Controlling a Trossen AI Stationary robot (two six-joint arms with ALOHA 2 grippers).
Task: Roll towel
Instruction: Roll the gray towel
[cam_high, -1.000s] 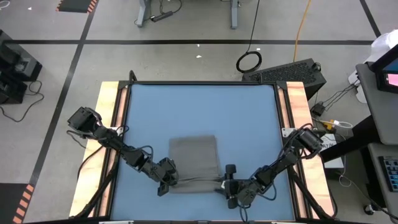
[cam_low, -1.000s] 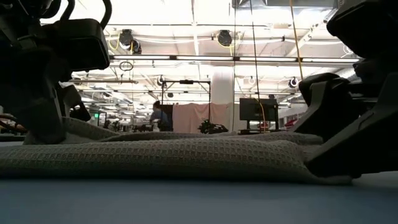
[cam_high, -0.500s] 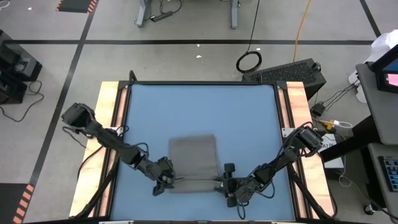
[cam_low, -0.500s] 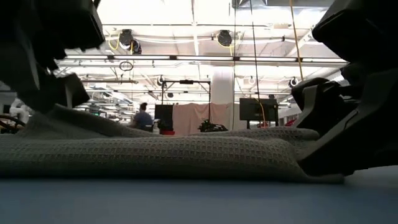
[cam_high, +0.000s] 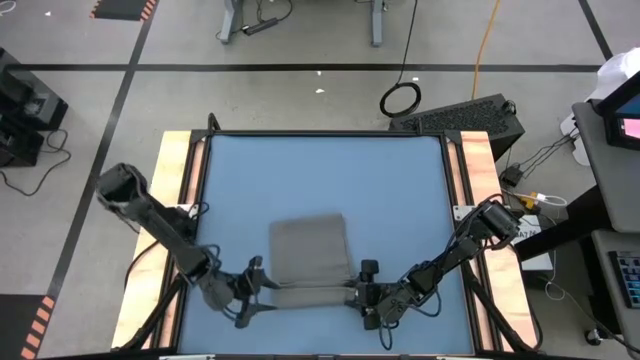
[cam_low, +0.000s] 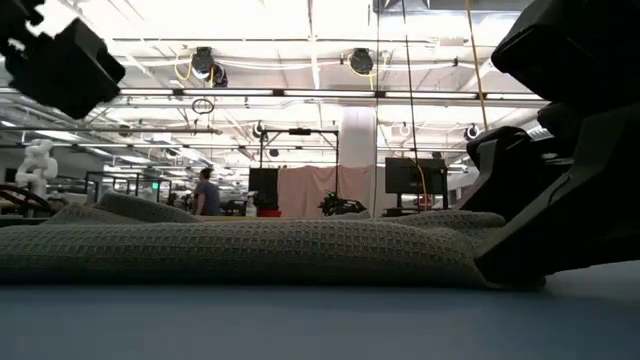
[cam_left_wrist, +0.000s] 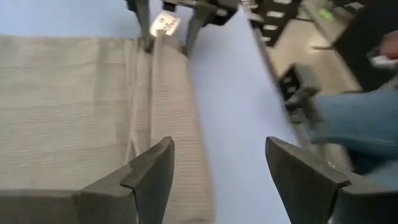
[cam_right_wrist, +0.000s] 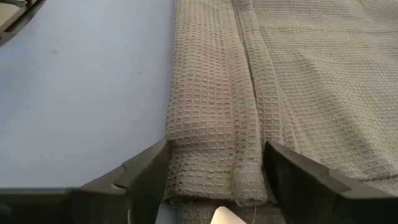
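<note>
The grey-brown towel (cam_high: 310, 250) lies flat on the blue table, and its near edge is folded over into a narrow band (cam_high: 310, 296). The band also shows in the low view (cam_low: 250, 250). My left gripper (cam_high: 256, 288) hangs open, off the band's left end and above it (cam_left_wrist: 217, 180), touching nothing. My right gripper (cam_high: 362, 290) is open at the band's right end. Its fingers stand on either side of that end (cam_right_wrist: 211, 143), beside a small white tag (cam_right_wrist: 224, 216). My right gripper comes at the band's right end (cam_right_wrist: 205, 186) slanting down from the table's right, its fingers pointing along the band. The end lies on the table between the open fingers. I cannot tell whether they touch it.
Free blue tabletop (cam_high: 320, 170) stretches beyond the towel to the far edge. Wooden rails (cam_high: 180, 200) run along both sides. The table's near edge is close behind both grippers. A person's leg (cam_left_wrist: 354, 118) shows beyond that edge in the left wrist view.
My left gripper has opened and let go of the band's left end. It has then risen, rolled, and drawn back toward the table's left edge. The towel's left end, which was held raised, has sunk flat. My right gripper has kept its place.
</note>
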